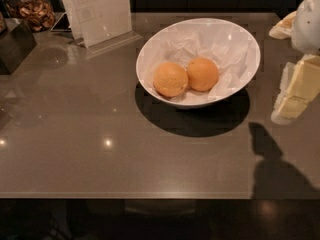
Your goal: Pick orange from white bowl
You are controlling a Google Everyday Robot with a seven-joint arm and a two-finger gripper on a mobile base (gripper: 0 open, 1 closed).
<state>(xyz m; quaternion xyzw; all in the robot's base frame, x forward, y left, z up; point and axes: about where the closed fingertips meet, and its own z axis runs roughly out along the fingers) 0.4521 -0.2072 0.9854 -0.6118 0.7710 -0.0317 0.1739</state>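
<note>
The white bowl (150,49), wide and lined with crumpled white paper, stands on the table at centre-back. Two round fruits lie touching inside it. The deeper-coloured orange (202,74) is on the right and its paler twin (170,79) is on the left. My gripper (288,59) hangs at the right edge of the view, to the right of the bowl and above the table. Its two cream fingers (296,90) are apart and hold nothing. It casts a shadow on the table at front right.
The grey-brown table (100,149) has its front edge near the bottom of the view. A clear stand with a paper sign (100,11) stands at back left. A dark box (15,44) and a container of brown snacks (35,11) are at far left.
</note>
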